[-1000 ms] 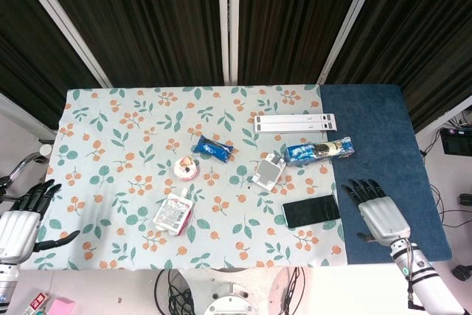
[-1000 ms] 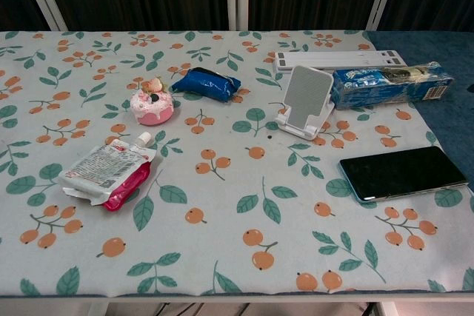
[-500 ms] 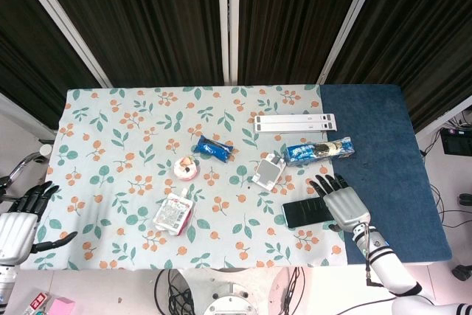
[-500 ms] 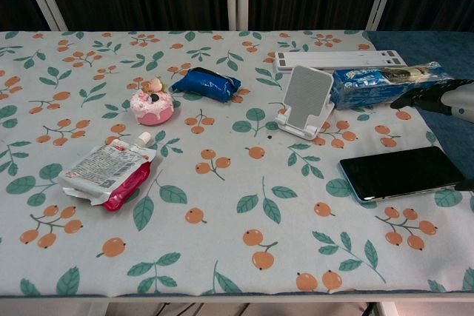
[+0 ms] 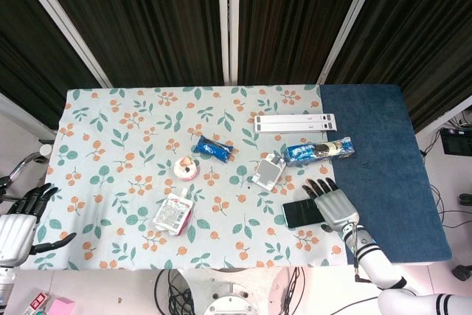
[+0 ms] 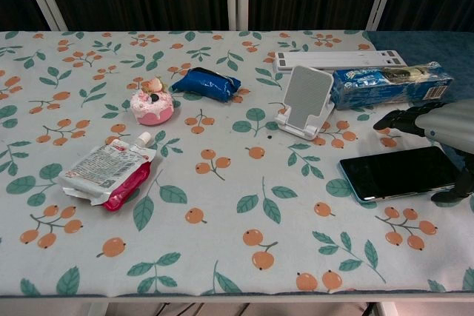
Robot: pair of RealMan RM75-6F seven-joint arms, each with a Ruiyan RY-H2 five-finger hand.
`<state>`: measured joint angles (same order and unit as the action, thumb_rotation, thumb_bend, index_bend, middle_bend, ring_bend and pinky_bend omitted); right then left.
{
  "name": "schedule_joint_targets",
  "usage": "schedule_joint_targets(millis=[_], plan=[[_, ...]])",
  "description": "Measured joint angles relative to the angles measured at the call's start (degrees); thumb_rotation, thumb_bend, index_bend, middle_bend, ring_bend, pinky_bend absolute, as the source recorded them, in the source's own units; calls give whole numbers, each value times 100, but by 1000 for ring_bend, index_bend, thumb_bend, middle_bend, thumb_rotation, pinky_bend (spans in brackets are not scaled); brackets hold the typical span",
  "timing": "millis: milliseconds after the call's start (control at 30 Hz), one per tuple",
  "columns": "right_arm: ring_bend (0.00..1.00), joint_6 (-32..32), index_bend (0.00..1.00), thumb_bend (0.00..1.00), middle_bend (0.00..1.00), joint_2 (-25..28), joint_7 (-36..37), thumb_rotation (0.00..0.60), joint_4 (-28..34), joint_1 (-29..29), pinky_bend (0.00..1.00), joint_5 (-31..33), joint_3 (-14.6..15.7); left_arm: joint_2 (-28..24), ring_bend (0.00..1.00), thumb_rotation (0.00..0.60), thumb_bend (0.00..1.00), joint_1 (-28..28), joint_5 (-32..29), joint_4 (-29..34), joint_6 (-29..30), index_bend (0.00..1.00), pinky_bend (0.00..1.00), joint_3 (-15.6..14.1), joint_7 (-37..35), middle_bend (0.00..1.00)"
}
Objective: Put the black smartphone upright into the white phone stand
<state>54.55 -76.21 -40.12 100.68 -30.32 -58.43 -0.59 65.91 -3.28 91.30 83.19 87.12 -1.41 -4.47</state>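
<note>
Head view takes in the whole table (image 5: 369,116), and from up there my right hand (image 5: 331,203) hangs over the right end of the black phone (image 5: 302,213), fingers (image 5: 316,185) spread apart and pointing away from me, covering that part of the phone so only its left portion shows. My left hand (image 5: 16,225) appears only in this view, off the near left corner of the flowered cloth (image 5: 133,153), fingers apart and holding nothing. Chest view gives what the top-down angle hides: the phone (image 6: 400,172) lies flat on the cloth, screen up, most of its length visible, and my right hand (image 6: 437,125) is above its far right end, dark fingers (image 6: 391,120) stretched toward the left and separated; whether any fingertip touches the glass I cannot tell. The white stand (image 6: 306,101) sits upright just beyond the phone's left end, apart from it, with nothing in its cradle. Behind the stand lie a blue snack box (image 6: 389,83) and a long white strip (image 6: 337,58). Further left are a blue wrapper (image 6: 207,83), a pink cupcake toy (image 6: 152,103) and a spouted pouch (image 6: 107,172).
</note>
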Motion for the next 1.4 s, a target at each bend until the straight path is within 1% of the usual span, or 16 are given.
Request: schedule_joint_targets(millis=[167, 633, 867, 1067, 1233, 1300, 1400], plan=[[0, 45, 27, 88, 0, -48, 24, 600, -37, -47, 0, 34, 50, -15, 92, 145, 0, -3, 0, 20, -5, 101, 250, 0, -6, 65], [0, 69, 203, 121, 0, -135, 22, 600, -100, -196, 0, 235, 165, -34, 92, 158, 0, -1, -11, 50, -31, 102, 250, -14, 18, 65], [0, 123, 239, 124, 0, -100, 114, 600, -67, -218, 0, 221, 197, -57, 92, 156, 0, -5, -25, 69, -72, 101, 250, -28, -8, 65], [0, 150, 325, 137, 0, -85, 152, 600, -62, -233, 0, 224, 250, -57, 93, 156, 0, -10, -36, 78, -111, 102, 250, -41, -37, 65], [0, 255, 422, 156, 1, -101, 264, 600, -59, -203, 0, 107, 255, -83, 92, 156, 0, -17, -35, 98, -129, 101, 250, -47, -58, 65], [0, 295, 449, 165, 21, -102, 313, 600, -59, -187, 0, 57, 255, -89, 93, 157, 0, -19, -36, 104, -138, 102, 250, -50, -61, 65], [4, 348, 472, 176, 87, -95, 354, 600, -58, -163, 0, 15, 263, -86, 92, 158, 0, -25, -40, 101, -157, 102, 250, -52, -64, 65]])
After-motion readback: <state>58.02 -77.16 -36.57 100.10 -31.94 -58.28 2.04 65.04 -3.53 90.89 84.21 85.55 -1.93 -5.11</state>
